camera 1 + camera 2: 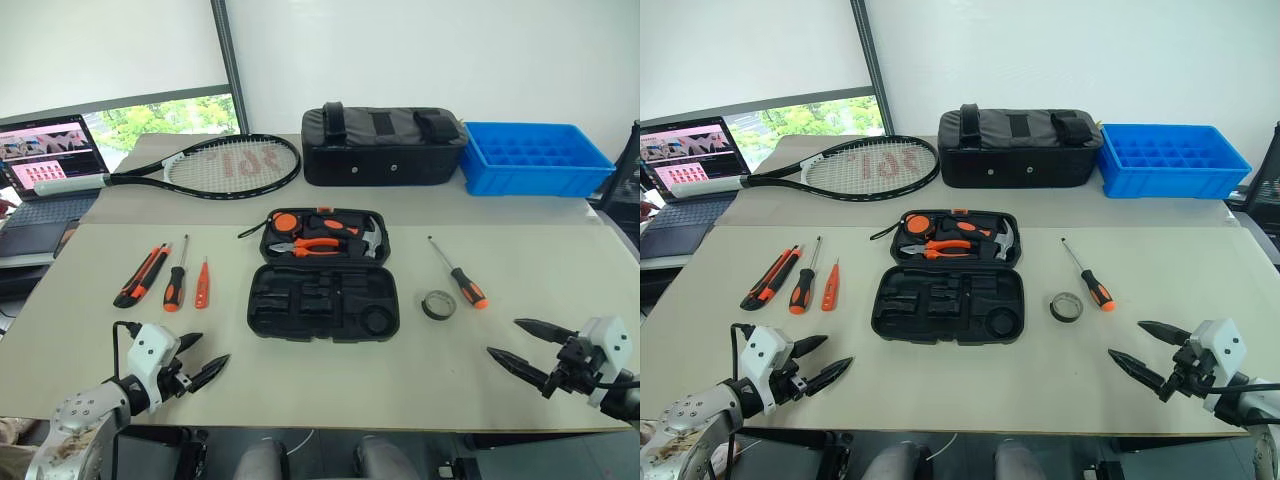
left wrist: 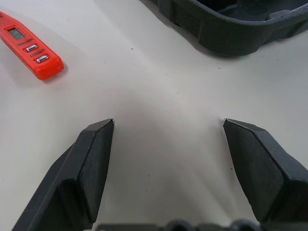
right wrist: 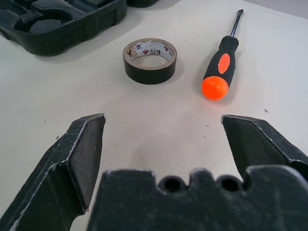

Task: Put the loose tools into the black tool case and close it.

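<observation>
A small black hard-plastic clamshell tool case (image 1: 323, 290) lies open at the middle of the beige table (image 1: 330, 375). Its far half holds orange-handled pliers and a hammer, though the rest of its contents are hard to make out; the near half shows empty moulded slots.

To the case's left lie three loose tools side by side: an orange-and-black utility knife (image 1: 141, 274), an orange-and-black-handled screwdriver (image 1: 176, 278) and a small, mostly orange voltage tester (image 1: 202, 283). In the left wrist view that small tool's tip is cut off by the frame edge.

To the case's right, a small grey-black tape roll (image 1: 437, 304) sits just beside a second orange-and-black-handled screwdriver (image 1: 460, 274).

The left gripper (image 1: 208, 358) hovers near the table's front edge with its two black fingers spread and nothing between them. The right gripper (image 1: 518, 345) hovers at the front right, fingers likewise spread wide and empty, pointing towards the tape roll.

At the back lie a tennis racket (image 1: 205, 166), a larger black fabric bag with straps (image 1: 383, 146) and a blue plastic tray (image 1: 536, 158). A laptop (image 1: 45, 170) is cut off at the left.
</observation>
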You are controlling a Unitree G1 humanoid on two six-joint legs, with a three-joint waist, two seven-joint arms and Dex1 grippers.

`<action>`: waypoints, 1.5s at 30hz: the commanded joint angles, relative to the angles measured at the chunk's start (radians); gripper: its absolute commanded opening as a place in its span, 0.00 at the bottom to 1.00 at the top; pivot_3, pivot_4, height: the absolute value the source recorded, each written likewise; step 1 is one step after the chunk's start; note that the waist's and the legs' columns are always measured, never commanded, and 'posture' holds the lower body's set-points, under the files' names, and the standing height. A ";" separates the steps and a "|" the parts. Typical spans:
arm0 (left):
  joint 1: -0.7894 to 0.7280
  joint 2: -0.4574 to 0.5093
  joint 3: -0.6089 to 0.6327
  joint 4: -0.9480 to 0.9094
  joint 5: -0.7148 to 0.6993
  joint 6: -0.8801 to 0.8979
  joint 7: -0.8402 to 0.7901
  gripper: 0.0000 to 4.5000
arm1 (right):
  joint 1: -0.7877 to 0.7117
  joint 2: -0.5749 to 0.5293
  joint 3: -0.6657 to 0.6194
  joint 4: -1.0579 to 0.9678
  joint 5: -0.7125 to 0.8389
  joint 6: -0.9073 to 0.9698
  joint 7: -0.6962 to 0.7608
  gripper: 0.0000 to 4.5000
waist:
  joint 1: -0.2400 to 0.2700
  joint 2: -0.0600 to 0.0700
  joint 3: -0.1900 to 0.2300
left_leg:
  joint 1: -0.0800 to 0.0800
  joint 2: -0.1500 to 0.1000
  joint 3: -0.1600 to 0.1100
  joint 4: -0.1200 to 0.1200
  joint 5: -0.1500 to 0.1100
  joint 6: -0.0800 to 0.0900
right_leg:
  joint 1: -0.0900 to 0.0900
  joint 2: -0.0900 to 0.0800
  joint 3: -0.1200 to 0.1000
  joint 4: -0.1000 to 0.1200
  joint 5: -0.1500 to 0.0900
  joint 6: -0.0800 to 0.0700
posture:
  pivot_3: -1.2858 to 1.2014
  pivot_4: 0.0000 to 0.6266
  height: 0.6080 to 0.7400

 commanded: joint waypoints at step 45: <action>-0.245 -0.074 0.215 -0.066 -0.111 0.306 0.477 0.86 | -0.279 -0.072 0.078 -0.279 0.278 0.213 0.167 0.99 | 0.005 -0.002 0.002 | -0.003 -0.002 -0.004 0.002 0.000 0.000 | 0.000 0.001 -0.003 0.000 0.002 0.000 | 0.52 0.24 0.76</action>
